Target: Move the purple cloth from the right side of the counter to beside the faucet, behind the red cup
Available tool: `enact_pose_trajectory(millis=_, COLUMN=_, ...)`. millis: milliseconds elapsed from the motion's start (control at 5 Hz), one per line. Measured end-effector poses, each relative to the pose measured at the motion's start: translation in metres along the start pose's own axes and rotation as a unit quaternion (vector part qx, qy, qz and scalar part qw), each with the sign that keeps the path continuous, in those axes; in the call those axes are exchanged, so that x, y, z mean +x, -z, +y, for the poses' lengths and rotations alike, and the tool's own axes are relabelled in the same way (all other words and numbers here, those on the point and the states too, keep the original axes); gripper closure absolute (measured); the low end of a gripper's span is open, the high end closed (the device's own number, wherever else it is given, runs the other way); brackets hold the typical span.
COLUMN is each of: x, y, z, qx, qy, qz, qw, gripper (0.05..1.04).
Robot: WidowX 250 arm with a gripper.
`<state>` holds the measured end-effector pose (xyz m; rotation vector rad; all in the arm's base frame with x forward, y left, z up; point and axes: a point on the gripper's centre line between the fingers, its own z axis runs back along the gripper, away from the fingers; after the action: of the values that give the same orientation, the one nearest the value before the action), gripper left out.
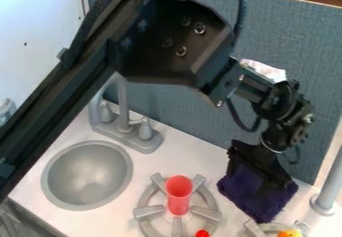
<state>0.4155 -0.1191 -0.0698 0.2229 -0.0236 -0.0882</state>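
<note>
**STATUS: GRIPPER AT PURPLE CLOTH, HOLD UNCONFIRMED**

You have the gripper (257, 173) lowered at the right side of the work surface, directly against the upper part of the purple cloth (252, 195). The cloth lies on the white counter (194, 153), in front of the blue-grey panel (200, 112), between the left burner (148, 211) and the grey post (330, 186). Its lower edge is near the right burner (256, 228).

**Gripper state.** You cannot tell from this view how far open the gripper is. Its black parts overlap the dark fabric, so you cannot tell whether it has hold of the cloth or merely rests against it.

**Completed (judged).** Positioning at the cloth appears complete: the gripper is down at counter level and well apart from the red cup (178, 195).

**Outstanding (judged).** Treat the hold as unverified. The cloth shows no evident lift; most of it appears to lie on the counter. You cannot establish from this view whether handling of the cloth is at its start or its end.

**Surrounding items.** The red cup stands upright at the centre of the left burner. A small red object (202, 233) is at that burner's near edge, and an orange-yellow object (290, 233) is at the right burner. The sink (87, 175) and faucet (125, 123) are to the left in the view, well apart from the gripper.
</note>
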Motion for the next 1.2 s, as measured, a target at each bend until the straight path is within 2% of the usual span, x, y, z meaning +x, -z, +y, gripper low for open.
enact_pose_trajectory(millis=200, x=0.003, y=0.008, z=0.005, qx=-0.003, qy=0.004, qz=-0.006, qw=1.0000, gripper=0.083)
enact_pose_trajectory(millis=400, x=0.009, y=0.012, z=0.001, qx=-0.029, qy=0.019, qz=-0.030, qw=0.9990, gripper=0.083)
enact_pose_trajectory(millis=600, x=0.008, y=0.025, z=0.006, qx=-0.052, qy=0.008, qz=-0.036, qw=0.9980, gripper=0.083)
enact_pose_trajectory(millis=800, x=0.009, y=0.030, z=0.006, qx=-0.057, qy=0.001, qz=-0.037, qw=0.9977, gripper=0.083)
enact_pose_trajectory(millis=1000, x=0.008, y=0.036, z=0.016, qx=-0.059, qy=-0.014, qz=-0.041, qw=0.9973, gripper=0.083)
enact_pose_trajectory(millis=1200, x=0.007, y=0.042, z=0.047, qx=-0.015, qy=-0.051, qz=-0.050, qw=0.9973, gripper=0.083)
